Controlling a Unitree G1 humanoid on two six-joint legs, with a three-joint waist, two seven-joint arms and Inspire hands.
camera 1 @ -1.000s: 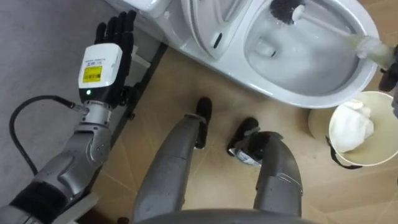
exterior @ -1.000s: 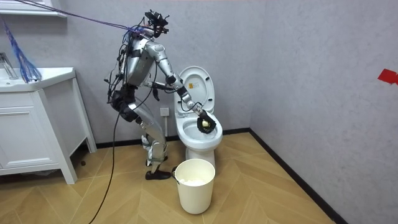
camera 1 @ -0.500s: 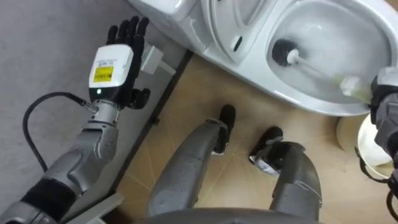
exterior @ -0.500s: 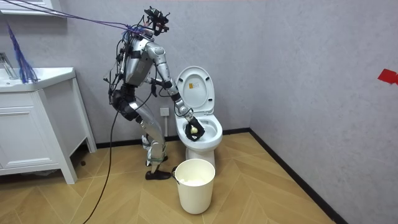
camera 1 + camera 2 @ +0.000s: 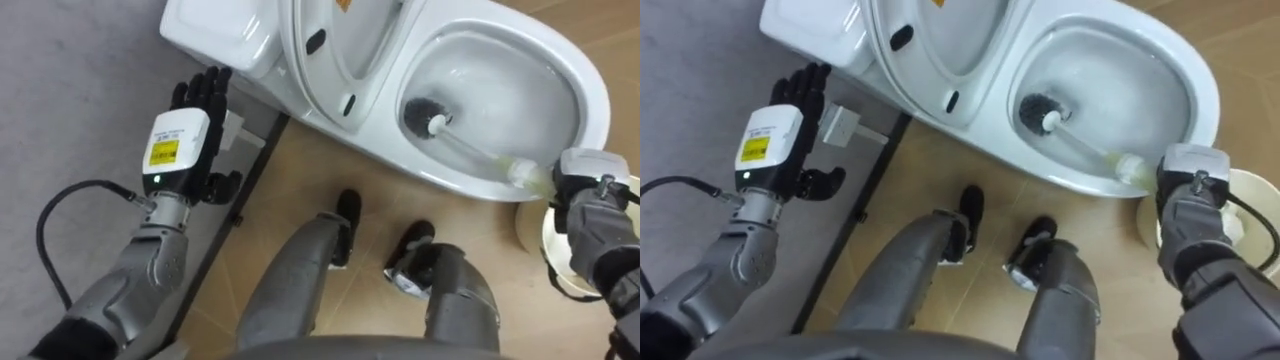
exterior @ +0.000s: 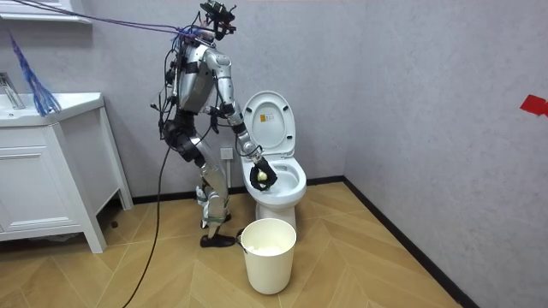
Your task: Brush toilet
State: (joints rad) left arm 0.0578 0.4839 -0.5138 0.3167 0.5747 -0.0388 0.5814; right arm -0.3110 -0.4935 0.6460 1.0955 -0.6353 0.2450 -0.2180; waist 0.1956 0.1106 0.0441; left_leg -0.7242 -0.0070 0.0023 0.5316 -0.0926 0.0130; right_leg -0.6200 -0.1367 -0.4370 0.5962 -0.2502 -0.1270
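Note:
The white toilet (image 5: 596,105) stands with its lid (image 5: 350,40) up. A toilet brush reaches into the bowl, its black head (image 5: 420,115) resting against the inner wall near the seat hinge. Its pale handle (image 5: 475,153) runs out over the front rim into my right hand (image 5: 590,215), which is curled round the handle's end. My left hand (image 5: 185,140) hangs open beside the tank, fingers straight, holding nothing. In the room view I stand at the toilet's side, leaning over it, right hand (image 6: 261,175) at the bowl's rim.
A white bin (image 6: 269,254) with crumpled white paper in it stands on the wood floor before the toilet, partly behind my right hand (image 5: 1190,215). A white vanity cabinet (image 6: 51,171) is at the room view's left. Grey walls close in behind the toilet.
The brush head has slid from the bowl's far side to the wall near the hinge. My right hand has pulled back to the front rim. The eye view has shifted.

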